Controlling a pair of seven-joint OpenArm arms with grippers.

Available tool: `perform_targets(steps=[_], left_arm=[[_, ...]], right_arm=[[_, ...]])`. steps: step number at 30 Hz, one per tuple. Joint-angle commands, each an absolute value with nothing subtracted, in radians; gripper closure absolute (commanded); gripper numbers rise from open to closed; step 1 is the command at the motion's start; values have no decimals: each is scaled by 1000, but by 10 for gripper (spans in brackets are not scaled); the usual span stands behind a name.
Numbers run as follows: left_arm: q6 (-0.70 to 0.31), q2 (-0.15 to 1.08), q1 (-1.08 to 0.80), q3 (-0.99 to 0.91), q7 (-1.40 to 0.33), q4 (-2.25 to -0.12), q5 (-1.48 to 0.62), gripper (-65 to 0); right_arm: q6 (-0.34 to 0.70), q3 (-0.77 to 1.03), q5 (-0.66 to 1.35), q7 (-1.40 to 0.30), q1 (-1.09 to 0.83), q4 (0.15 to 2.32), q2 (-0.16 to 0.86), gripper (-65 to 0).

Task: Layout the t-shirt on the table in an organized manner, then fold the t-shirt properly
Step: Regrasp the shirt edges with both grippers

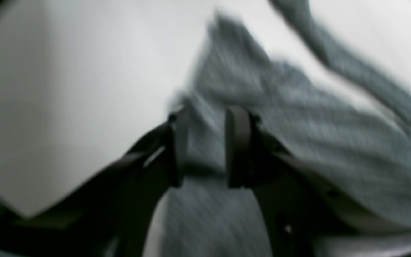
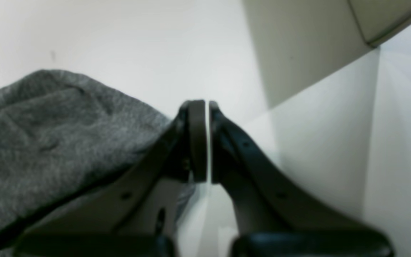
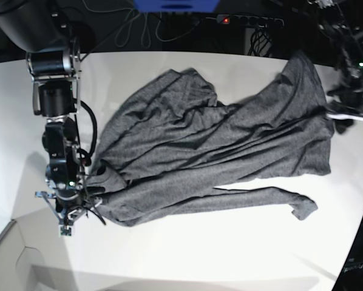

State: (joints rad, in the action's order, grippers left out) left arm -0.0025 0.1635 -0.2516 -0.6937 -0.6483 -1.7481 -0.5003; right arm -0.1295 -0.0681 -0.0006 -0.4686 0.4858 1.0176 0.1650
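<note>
Base view, left side: the right gripper (image 3: 91, 193) is seen low over the big smooth white tabletop (image 3: 187, 254), at the left end of the large dark heather-grey knit t-shirt (image 3: 218, 151). In the right wrist view its black fingers (image 2: 196, 139) are pressed together with only a hairline of light between the pads; nothing is seen between the pads. Grey cloth (image 2: 48, 132) is bunched just beside the left finger, against its outer side. White table (image 2: 137, 43) is seen beyond the tips.

Centre: the shirt is spread crumpled across the middle of the table, with long diagonal wrinkles running through the body. One short sleeve is stretched out along the near edge toward the right.

Right side: the left gripper (image 3: 338, 119) is seen at the shirt's right edge, near the curved table rim. The left wrist view is badly motion-blurred. Its dark fingers (image 1: 239, 146) are parted by a clear gap, with grey fabric (image 1: 298, 117) showing in that gap and beyond it. Whether the cloth is pinched or merely lies beneath cannot be told.
</note>
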Motion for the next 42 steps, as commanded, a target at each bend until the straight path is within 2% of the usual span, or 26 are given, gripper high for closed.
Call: perform_targets(steps=[1, 6, 11, 15, 19, 24, 35, 37, 42], left_arm=[[2, 176, -211, -730, -630, -1742, -498, -180], [-2, 200, -18, -759, -634, -1521, -487, -181], [-2, 242, 124, -650, -624, -1280, -487, -181], [4, 251, 182, -590, -622, -1173, -486, -181], [4, 251, 249, -590, -579, -1073, -403, -181], [2, 248, 266, -590, -559, -1063, -311, -181], [-4, 251, 326, -513, -558, -949, -305, -185], [-4, 251, 326, -512, -558, -949, -305, -225], [-4, 262, 325, -499, -544, -949, -305, -386]], right_arm=[[-143, -65, -5, -446, 515, 1038, 171, 0], [-142, -64, -4, -503, 489, 1078, 171, 0], [-142, -67, -2, -573, 447, 1208, 171, 0], [-142, -68, -2, -630, 415, 1287, 176, 0], [-142, -64, -2, -654, 406, 1308, 176, -90], [-142, -64, -2, -650, 363, 1322, 188, -195], [-142, -64, -2, -650, 338, 1326, 186, -211], [-142, -64, -2, -651, 338, 1326, 186, -211], [-142, -64, -2, -651, 338, 1326, 191, -211]])
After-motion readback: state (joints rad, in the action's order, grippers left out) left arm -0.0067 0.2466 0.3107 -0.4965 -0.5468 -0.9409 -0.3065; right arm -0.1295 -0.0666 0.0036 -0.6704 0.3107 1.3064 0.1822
